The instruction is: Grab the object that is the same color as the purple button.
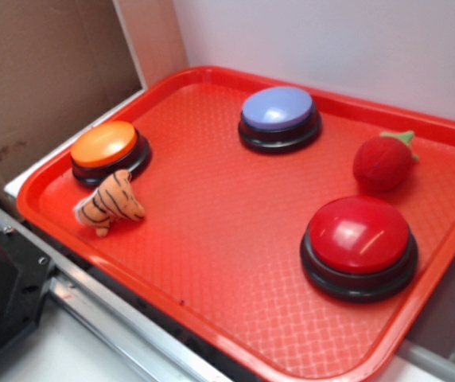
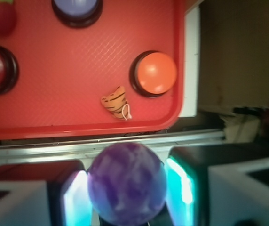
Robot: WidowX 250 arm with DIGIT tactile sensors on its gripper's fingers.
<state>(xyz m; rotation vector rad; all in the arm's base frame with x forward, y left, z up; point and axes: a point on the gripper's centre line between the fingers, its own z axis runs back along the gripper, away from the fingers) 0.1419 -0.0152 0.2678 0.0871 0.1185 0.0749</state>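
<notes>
**Purple ball in the jaws, above the tray edge**

While the exterior view shows only part of the arm's base, the wrist view puts the gripper (image 2: 127,188) at the bottom centre of the frame, pinching the purple ball (image 2: 126,183) between its two glowing pads (image 2: 73,200).

Largest first: one red tray (image 1: 211,263) fills most of the exterior frame. On it, three push buttons: red button (image 1: 359,245) at lower right, purple button (image 1: 279,117) at upper centre, orange button (image 1: 106,150) at left. Then one plush strawberry (image 1: 383,161) at right, one small striped tiger toy (image 1: 110,204) just below the orange button. Smallest: the one ball, mottled purple, matching the lavender dome.

Handling, judged: ball looks hard, smooth, light. A round, glossy surface is prone to squirt out if squeezed off-centre. Best hold is across its widest line, pads opposite each other; that appears to be the present grip. Its lower edge is just in frame.
</notes>
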